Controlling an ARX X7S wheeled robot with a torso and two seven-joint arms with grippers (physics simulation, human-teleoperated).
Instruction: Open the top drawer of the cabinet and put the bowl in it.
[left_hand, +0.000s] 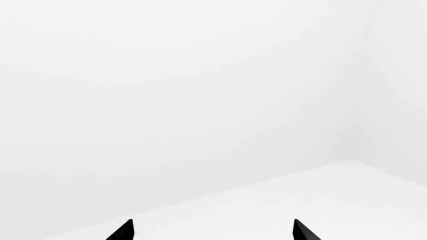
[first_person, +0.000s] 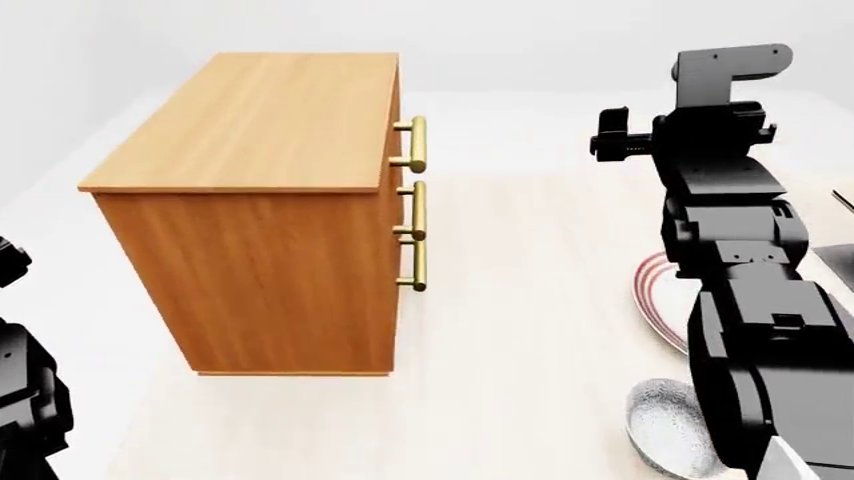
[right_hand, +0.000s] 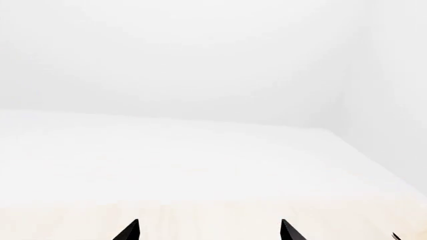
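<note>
The cabinet (first_person: 267, 210) stands on the floor at the left of the head view, its front facing right. Three brass bar handles run down that front; the top drawer's handle (first_person: 416, 143) is the uppermost, and the drawers sit flush and shut. The bowl (first_person: 663, 428), grey-speckled, lies low at the right, partly hidden behind my right arm (first_person: 734, 230). In the left wrist view, my left gripper (left_hand: 213, 231) is open with nothing between its fingertips, facing white wall and floor. My right gripper (right_hand: 209, 231) is open and empty too, over pale floor.
A white plate with red rim rings (first_person: 658, 300) lies on the floor right of the cabinet, half behind my right arm. My left arm (first_person: 24, 390) shows at the lower left. Pale floor spreads between cabinet and plate.
</note>
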